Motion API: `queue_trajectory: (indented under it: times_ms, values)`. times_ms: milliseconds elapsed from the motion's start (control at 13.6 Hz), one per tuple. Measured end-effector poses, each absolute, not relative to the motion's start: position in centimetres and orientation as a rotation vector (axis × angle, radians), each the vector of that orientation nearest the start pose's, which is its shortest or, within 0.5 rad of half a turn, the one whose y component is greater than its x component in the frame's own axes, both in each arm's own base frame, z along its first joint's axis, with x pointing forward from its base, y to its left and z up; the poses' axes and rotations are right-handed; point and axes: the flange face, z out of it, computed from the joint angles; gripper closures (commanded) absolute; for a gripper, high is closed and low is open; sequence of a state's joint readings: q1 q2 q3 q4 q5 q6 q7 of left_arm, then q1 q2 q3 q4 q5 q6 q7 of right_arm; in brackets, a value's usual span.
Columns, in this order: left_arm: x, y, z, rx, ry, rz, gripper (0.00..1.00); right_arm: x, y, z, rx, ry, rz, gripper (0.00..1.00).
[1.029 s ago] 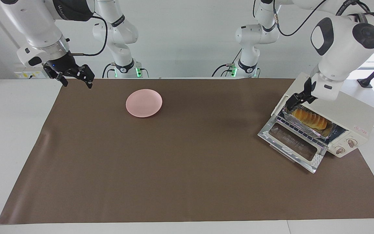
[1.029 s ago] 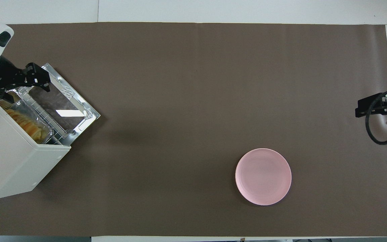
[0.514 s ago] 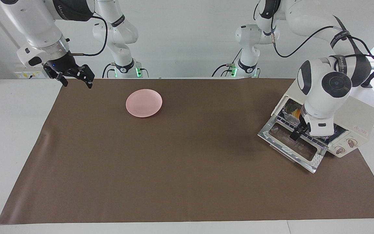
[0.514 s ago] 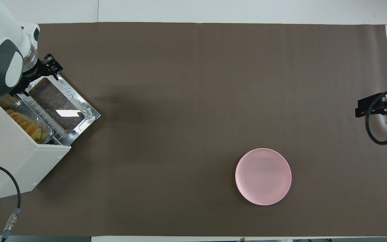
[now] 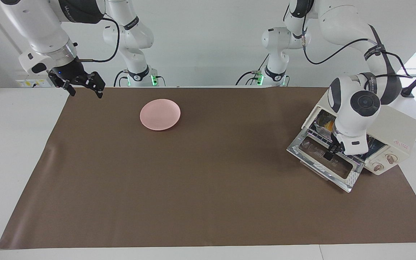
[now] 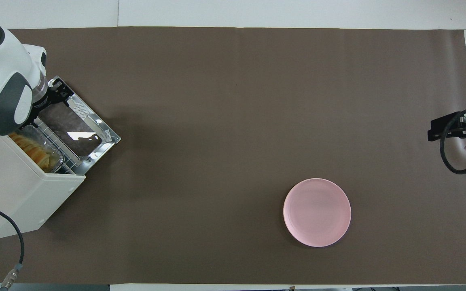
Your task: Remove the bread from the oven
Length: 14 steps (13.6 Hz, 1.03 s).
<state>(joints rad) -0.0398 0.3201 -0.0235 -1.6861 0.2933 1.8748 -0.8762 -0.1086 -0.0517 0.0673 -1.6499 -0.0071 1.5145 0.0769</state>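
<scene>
Facing view: oven (image 5: 392, 126) sits at the left arm's end of the table, door (image 5: 325, 159) dropped flat, rack drawn out over it. Bread (image 6: 34, 152) lies in a crinkled foil tray (image 6: 53, 155) on that rack, just inside the oven mouth; long axis runs parallel to the oven front.

Left gripper (image 5: 329, 153) hangs low over the open door, in front of the oven, wrist blocking most of the loaf in this view. Bread lies from it toward the oven cavity, near. Jaws stand wide apart, gripping nothing; whether a fingertip touches the door glass cannot be told.

Right gripper (image 5: 81, 85) waits well apart from the oven, at the right arm's end of the table, spread wide and empty. Pink plate (image 5: 160, 114) sits between it and the oven, much closer to it.

Judgement: left arm is clearly the nearer one; its jaws should close across the loaf's short width.
</scene>
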Motion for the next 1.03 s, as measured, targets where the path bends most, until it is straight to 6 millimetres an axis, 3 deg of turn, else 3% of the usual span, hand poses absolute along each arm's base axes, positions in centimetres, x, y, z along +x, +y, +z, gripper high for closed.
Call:
queue_trajectory:
  times_ms: [588,808,882,1029]
  values:
    - [62.0,0.3,38.3,-2.69,-1.012,-0.048,0.0,53.0,-2.3,60.9,-3.145,0.191,0.136,0.0]
    - [61.8,0.1,37.9,-2.68,-1.038,-0.047,0.0,53.0,-2.3,60.9,-3.145,0.191,0.138,0.0]
    - [61.6,-0.1,37.6,-2.676,-1.037,-0.042,0.04,53.0,-2.3,60.9,-3.145,0.191,0.138,0.0]
    - [61.3,-0.3,37.0,-2.656,-1.033,-0.043,0.48,53.0,-2.3,60.9,-3.145,0.191,0.139,0.0]
